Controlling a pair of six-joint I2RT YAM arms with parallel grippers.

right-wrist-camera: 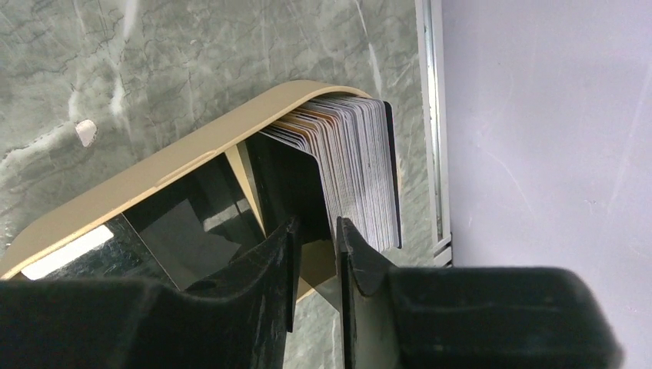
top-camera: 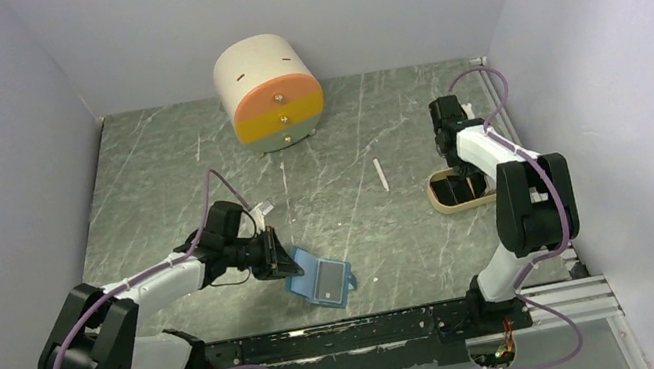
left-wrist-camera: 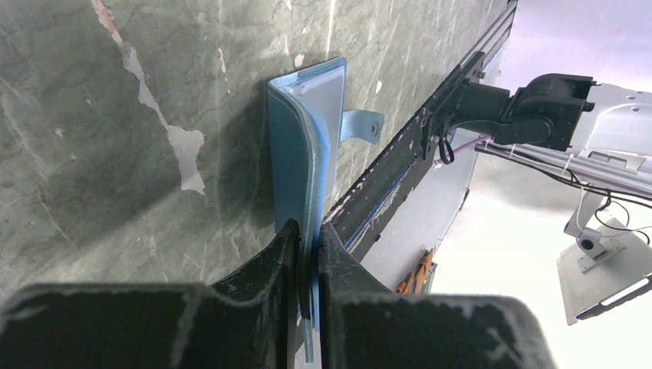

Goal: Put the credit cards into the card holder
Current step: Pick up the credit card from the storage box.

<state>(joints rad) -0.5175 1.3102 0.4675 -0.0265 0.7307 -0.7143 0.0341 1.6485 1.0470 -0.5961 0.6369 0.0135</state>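
Left gripper (left-wrist-camera: 307, 231) is clamping the teal-blue folding card holder (left-wrist-camera: 296, 154); right gripper (right-wrist-camera: 315, 227), narrowly parted and empty, is hovering beside thin stacked credit cards (right-wrist-camera: 361, 169), so pinch 1 only.

The card holder (top-camera: 322, 282) is open; credit cards (right-wrist-camera: 361, 169) stand stacked.

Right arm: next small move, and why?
Probably nudge the right hand sideways so its fingers straddle the nearest credit cards standing in the tray, then close. Its fingers are apart with nothing between, beside the stack; the left hand grips the card holder.
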